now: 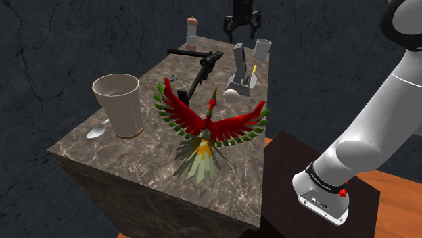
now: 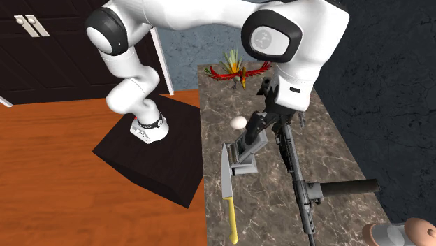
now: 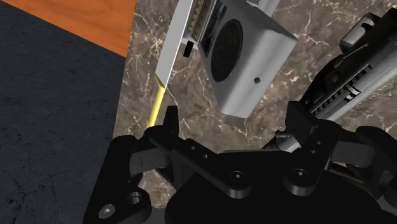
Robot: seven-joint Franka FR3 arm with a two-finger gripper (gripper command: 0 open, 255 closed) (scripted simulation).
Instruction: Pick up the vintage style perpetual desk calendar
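Gripper (image 3: 232, 127) hangs above the far end of the marble surface (image 1: 128, 165), fingers (image 3: 169, 122) spread w/ nothing between them, not yet down on anything. The desk calendar (image 3: 245, 54), drawn plain grey w/ a round dial on its face, sits below & a little ahead of the fingers, near the surface's edge.

It's hemmed in. A knife (image 2: 226, 175) w/ a yellow handle lies just beside it on the edge side, a long black gun-like thing (image 2: 300, 178) on the other, & a white egg-shaped ball (image 2: 238, 122) near one end. That's prob. why the hand is held high & pointing down: top-down looks like the one way in w/o knocking the neighbours.

Fingers seem set roughly across the calendar's body, though the angle is hard to judge from the wrist view. Step in hand, as I read it: line up over the calendar, then descend. Bird figure (image 1: 206, 128) & cup (image 1: 118, 105) stand well apart, so no bother.
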